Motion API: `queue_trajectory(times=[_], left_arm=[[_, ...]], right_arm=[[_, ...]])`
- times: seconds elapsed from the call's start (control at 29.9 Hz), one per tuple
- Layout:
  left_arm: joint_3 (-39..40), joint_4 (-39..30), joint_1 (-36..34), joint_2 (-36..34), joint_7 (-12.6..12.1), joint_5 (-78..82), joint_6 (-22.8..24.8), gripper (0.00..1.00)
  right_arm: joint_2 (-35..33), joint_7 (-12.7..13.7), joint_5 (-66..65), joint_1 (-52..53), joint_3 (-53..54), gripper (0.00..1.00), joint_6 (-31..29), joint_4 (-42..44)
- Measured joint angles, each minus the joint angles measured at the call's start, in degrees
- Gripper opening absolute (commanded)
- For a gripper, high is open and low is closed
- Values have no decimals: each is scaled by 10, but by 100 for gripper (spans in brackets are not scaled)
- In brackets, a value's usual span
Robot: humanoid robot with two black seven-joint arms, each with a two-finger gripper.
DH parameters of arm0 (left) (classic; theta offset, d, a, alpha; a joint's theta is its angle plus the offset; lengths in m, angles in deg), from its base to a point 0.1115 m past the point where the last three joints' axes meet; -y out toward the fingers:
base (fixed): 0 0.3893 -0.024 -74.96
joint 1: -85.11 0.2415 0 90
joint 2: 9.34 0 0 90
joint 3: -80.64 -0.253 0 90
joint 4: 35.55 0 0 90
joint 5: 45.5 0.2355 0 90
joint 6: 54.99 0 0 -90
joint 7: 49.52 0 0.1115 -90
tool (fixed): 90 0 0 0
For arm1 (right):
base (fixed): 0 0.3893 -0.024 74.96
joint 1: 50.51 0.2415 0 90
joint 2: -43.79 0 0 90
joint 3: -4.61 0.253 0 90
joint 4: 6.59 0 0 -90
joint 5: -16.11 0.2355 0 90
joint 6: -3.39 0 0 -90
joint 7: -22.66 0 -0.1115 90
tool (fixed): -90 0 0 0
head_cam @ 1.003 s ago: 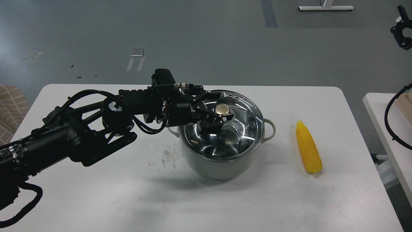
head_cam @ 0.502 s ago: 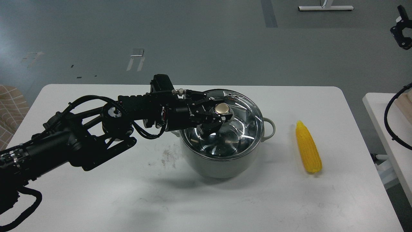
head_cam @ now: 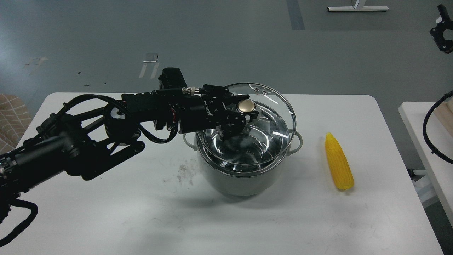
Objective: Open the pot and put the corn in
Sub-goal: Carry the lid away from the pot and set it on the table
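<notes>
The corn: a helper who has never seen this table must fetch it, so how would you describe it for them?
On the white table, look right of the grey-green pot whose glass lid the left claw holds by the knob. The corn lies flat and alone there, apart from the pot. It is the only bright yellow thing, a tapered, bumpy cob.

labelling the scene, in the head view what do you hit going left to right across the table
left end effector on the lid knob → pot → corn
</notes>
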Motion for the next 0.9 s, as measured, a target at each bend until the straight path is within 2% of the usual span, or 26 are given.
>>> queue_trajectory(times=[0.17, 0.23, 0.37, 0.47, 0.7, 0.9], left_arm=[[23, -32, 3, -116, 1, -49, -2, 30], [31, -36, 16, -183, 8, -85, -23, 30], [30, -25, 73, -285, 28, -170, -73, 30], [26, 5, 133, -328, 33, -195, -91, 30], [19, 107, 234, -331, 36, -194, -132, 30], [-11, 179, 274, -267, 48, -149, -200, 31]], right_arm=[[0, -1, 0, -2, -1, 100, 0, 0], [-1, -1, 0, -2, 0, 100, 0, 1], [-1, -1, 0, -4, 0, 100, 0, 1], [-1, -1, 0, -5, 0, 100, 0, 1], [3, -1, 0, -5, -1, 100, 0, 0], [3, -1, 0, -6, -3, 100, 0, -21]])
